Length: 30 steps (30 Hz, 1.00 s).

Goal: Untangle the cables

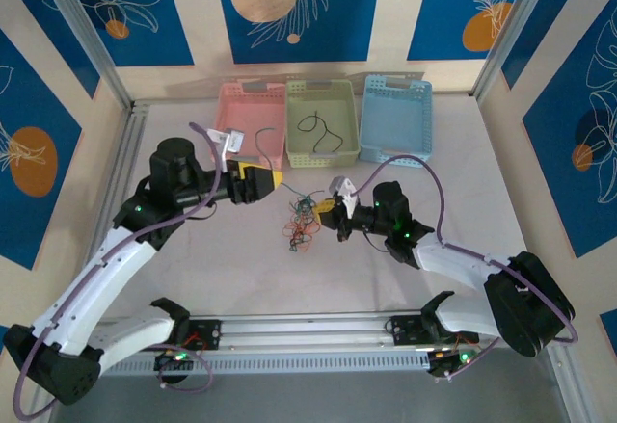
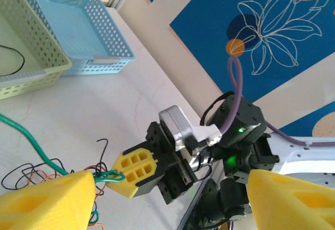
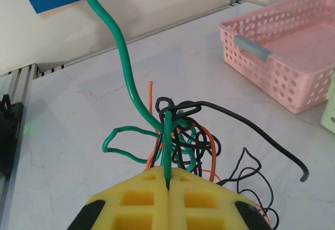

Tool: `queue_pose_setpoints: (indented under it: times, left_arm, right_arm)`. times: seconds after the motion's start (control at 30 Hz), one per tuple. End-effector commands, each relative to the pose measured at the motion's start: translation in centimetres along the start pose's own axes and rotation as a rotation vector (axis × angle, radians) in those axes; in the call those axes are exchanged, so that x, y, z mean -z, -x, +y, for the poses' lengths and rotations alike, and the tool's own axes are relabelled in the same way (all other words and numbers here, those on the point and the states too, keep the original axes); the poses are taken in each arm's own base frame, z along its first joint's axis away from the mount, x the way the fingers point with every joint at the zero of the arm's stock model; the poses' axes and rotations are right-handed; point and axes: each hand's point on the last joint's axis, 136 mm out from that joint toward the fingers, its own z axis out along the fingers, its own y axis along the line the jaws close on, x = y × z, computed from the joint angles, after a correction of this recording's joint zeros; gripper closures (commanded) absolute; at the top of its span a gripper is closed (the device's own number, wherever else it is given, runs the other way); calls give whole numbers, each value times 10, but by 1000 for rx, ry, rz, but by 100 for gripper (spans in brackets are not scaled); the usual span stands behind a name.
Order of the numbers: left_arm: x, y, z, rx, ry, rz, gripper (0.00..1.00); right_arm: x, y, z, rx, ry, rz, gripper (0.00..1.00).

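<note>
cables (image 1: pixel 301 226): thin wires in black, orange and green, knotted in a small heap about the middle of the surface (image 1: pixel 482 192), between the two end effectors; from above the strands are too fine to follow one by one. green cable (image 3: pixel 125 67): one stretch is pinched at the seam of the right end effector (image 3: pixel 167 178), whose yellow fingers are pressed together on it. from there it climbs out of the top of the right wrist view, far end cut off. in the left wrist view the same strand comes in from the left edge, its start likewise cut off. the lower part of the heap is hidden behind the right end effector's fingers in the right wrist view, and partly behind one yellow finger in the left wrist view. left end effector (image 1: pixel 268 179): fingers (image 2: pixel 47 201) spread wide with nothing between them, cropped by the bottom edge of their own view; it stands to the left of the heap and apart from it. black cable (image 1: pixel 323 126): a single loose strand lying alone in the yellow-green basket (image 1: pixel 322 161). pink basket (image 1: pixel 251 113), yellow-green basket and blue basket (image 1: pixel 395 119): side by side along the far edge of the surface; the left wrist covers the pink one's near corner from above. lilac arm cable (image 2: pixel 238 86): thick loop rising off the right wrist.
</note>
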Motion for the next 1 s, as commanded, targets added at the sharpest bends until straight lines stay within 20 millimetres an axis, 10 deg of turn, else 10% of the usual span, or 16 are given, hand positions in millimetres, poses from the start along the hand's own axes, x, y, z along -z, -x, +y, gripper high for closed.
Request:
queue_pose_setpoints:
  times: [0.0,0.53,0.77,0.97]
  left_arm:
    - [-8,2,8,-47,29,-10,23]
    - [-24,6,45,-46,182,-4,24]
    - [-35,10,52,-42,188,-16,48]
    - [-34,16,50,-49,183,-50,100]
  right_arm:
    - [1,11,11,66,43,-25,100]
    - [0,9,15,77,62,-21,100]
    - [1,9,16,79,65,-22,100]
    - [1,10,15,79,63,-25,100]
